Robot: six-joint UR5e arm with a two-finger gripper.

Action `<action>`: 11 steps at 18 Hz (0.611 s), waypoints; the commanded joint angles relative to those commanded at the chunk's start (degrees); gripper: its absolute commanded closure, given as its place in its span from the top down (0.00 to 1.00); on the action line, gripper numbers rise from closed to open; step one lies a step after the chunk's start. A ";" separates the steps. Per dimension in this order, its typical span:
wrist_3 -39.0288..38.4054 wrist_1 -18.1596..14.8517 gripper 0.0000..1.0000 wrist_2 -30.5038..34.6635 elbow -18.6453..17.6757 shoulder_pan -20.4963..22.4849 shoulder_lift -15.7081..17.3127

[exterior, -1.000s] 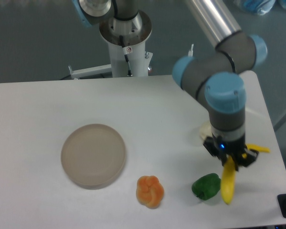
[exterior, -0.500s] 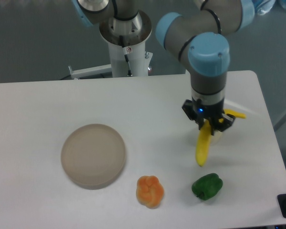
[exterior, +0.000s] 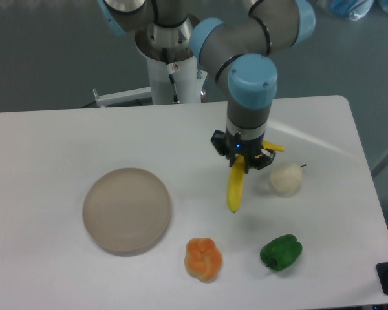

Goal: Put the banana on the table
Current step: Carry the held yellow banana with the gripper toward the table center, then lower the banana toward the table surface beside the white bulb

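My gripper (exterior: 241, 160) is shut on the banana (exterior: 235, 187), a slender bright yellow fruit that hangs downward from the fingers above the white table (exterior: 52, 142). The banana's lower tip is well above the table surface right of centre. Its stem end sticks out to the right behind the gripper. The arm's blue-capped wrist hides the top of the gripper.
A round beige plate (exterior: 127, 210) lies at the left of centre. A lumpy orange pepper (exterior: 204, 259) and a green pepper (exterior: 280, 252) sit near the front edge. A whitish round fruit (exterior: 285, 179) lies just right of the banana. The robot base stands at the back.
The gripper has carried the banana from the front right corner up and to the left, toward the table's middle. The whitish fruit is now uncovered.
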 joint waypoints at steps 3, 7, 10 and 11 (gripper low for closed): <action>-3.45 5.38 0.33 -0.18 -3.25 -0.26 -0.27; -7.41 7.05 0.33 -0.01 -4.40 -0.35 -2.72; -7.06 9.15 0.33 0.26 -5.37 -0.44 -4.74; -7.06 10.73 0.33 0.35 -6.24 -0.70 -5.01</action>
